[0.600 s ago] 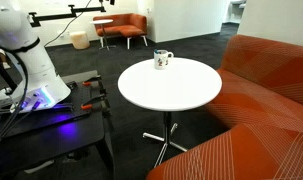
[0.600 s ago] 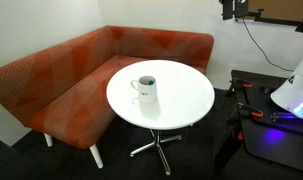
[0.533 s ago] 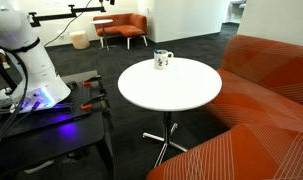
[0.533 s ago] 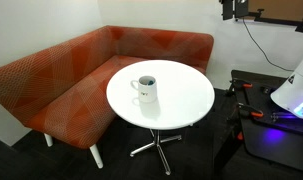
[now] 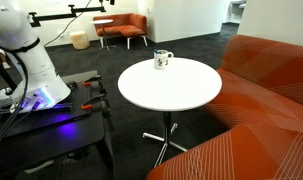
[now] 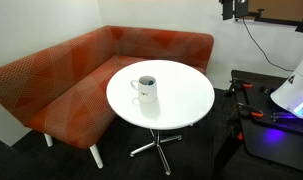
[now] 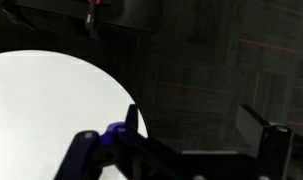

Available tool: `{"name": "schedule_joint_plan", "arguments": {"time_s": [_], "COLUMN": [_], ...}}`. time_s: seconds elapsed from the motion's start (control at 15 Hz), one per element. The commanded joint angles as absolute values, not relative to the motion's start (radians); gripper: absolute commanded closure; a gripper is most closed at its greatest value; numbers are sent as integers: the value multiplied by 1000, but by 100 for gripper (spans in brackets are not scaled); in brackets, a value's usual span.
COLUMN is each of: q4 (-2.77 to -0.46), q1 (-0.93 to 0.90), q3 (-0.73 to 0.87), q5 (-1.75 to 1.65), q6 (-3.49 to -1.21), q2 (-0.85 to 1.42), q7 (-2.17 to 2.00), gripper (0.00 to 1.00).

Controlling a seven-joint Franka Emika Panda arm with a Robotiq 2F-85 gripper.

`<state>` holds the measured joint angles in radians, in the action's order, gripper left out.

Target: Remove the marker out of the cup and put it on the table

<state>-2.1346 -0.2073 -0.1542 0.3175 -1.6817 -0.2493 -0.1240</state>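
Marker is too small to make out; nearest, the gripper (image 7: 196, 140) hangs with jaws spread wide and empty, just off the table (image 7: 41, 110) edge; farther across the top stands the cup (image 6: 144, 89), presumably holding it upright

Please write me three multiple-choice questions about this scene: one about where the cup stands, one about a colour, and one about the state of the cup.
1. The cup stands on: A a shelf; B the round table; C a windowsill.
2. The sofa is: A green; B grey; C orange-red.
3. The cup is: A upright; B lying on its side; C upside down.

Answers: 1 B, its base rests on the white top in both exterior views. 2 C, the upholstery shows orange-red. 3 A, its open mouth faces up.
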Motion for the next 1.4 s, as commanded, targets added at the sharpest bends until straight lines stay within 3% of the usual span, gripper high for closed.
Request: {"name": "schedule_joint_plan", "arguments": {"time_s": [0.0, 0.73, 1.33], "q4": [-2134, -2149, -2108], "q1": [-194, -164, -112], "q3": [-174, -216, -198], "q5": [318, 285, 45], "q6": [-1724, -2183, -2270], "q2": [-249, -192, -52], "q7": [-145, -550, -1049], "gripper": [0, 0, 0]}}
